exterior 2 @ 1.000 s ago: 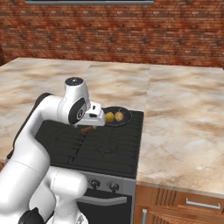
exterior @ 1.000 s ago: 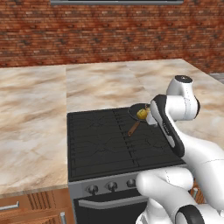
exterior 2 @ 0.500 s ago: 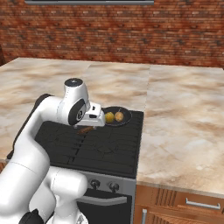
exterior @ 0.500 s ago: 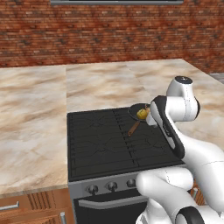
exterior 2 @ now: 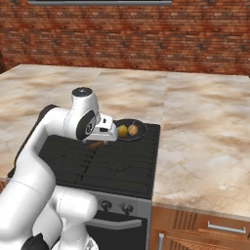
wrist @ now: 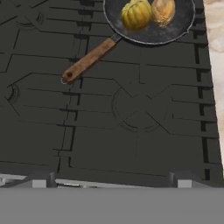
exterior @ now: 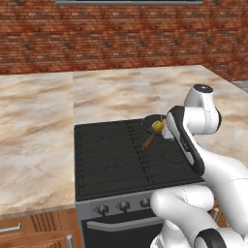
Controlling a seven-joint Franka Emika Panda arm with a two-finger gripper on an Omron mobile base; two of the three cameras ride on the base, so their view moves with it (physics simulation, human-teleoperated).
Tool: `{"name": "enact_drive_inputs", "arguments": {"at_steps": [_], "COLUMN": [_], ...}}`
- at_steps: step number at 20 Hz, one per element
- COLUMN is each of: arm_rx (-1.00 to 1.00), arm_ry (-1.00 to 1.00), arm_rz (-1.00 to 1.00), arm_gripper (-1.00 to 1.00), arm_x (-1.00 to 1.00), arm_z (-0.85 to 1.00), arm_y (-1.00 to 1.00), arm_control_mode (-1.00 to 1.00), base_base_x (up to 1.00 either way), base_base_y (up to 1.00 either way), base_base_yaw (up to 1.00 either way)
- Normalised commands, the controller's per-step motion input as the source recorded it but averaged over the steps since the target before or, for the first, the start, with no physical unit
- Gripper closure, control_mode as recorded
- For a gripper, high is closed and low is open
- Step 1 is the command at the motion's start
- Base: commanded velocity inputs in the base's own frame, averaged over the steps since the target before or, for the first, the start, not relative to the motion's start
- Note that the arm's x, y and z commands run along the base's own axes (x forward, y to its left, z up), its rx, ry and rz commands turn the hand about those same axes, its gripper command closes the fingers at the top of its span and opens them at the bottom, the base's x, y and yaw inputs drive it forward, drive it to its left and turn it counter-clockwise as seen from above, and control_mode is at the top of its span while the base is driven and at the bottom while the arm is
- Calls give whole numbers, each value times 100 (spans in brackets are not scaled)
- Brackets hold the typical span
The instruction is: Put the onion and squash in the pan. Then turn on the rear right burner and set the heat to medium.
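Onion (wrist: 163,11) beside squash (wrist: 136,14) inside pan (wrist: 175,26) on rear right burner; claw spread wide, holding nothing.

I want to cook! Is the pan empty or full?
Not empty: the pan holds the squash and the onion.

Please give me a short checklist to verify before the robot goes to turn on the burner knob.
1. Onion in pan: ok.
2. Squash in pan: ok.
3. Pan sits on rear right burner: ok.
4. Gripper empty and open: ok.
5. Knobs on the stove front free of obstruction: ok.
6. Which knob controls the rear right burner: cannot tell.
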Motion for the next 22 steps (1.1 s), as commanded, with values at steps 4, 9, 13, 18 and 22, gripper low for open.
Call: {"name": "enact_drive_inputs", "arguments": {"at_steps": [4, 9, 13, 18, 22], "arm_rx": [0, 0, 0, 0, 0], "arm_ry": [0, 0, 0, 0, 0], "arm_rz": [0, 0, 0, 0, 0], "arm_gripper": [-100, -100, -100, -100, -100], "arm_x": [0, 0, 0, 0, 0], "arm_z": [0, 0, 0, 0, 0], "arm_y": [0, 0, 0, 0, 0], "arm_control_mode": [100, 100, 100, 100, 100], "base_base_x": [-1, -33, -15, 0, 0], "base_base_y": [0, 12, 55, 43, 51], "base_base_yaw": [0, 1, 5, 5, 5]}}
